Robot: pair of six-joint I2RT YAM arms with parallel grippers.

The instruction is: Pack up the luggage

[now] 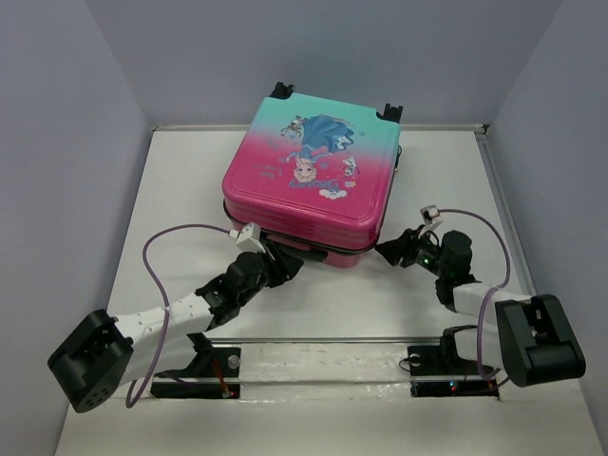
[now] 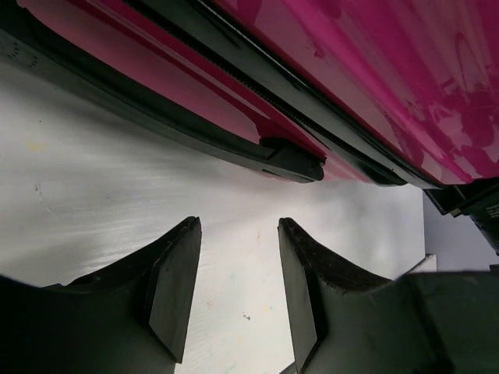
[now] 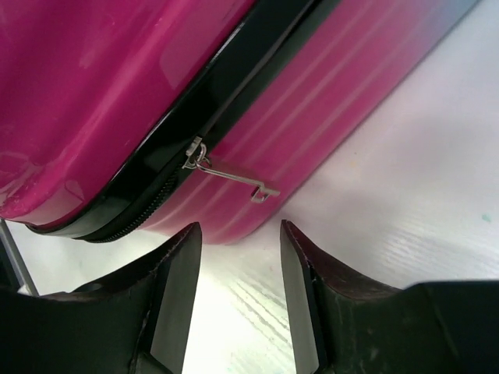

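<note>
The luggage (image 1: 313, 176) lies flat on the white table (image 1: 171, 209), its pink-to-teal printed shell facing up and its lid shut. My left gripper (image 1: 288, 266) is open and empty just off the near left edge, facing the black handle (image 2: 292, 164) on the pink side (image 2: 156, 70). My right gripper (image 1: 388, 251) is open and empty just off the near right corner. The right wrist view shows the black zipper band (image 3: 226, 86) and a silver zipper pull (image 3: 234, 175) hanging close beyond my fingertips (image 3: 189, 234).
Grey walls enclose the table on three sides. The suitcase's black wheels (image 1: 389, 112) point toward the back wall. A metal rail (image 1: 323, 339) with both arm bases runs along the near edge. A purple cable (image 1: 180, 233) loops left of the left arm.
</note>
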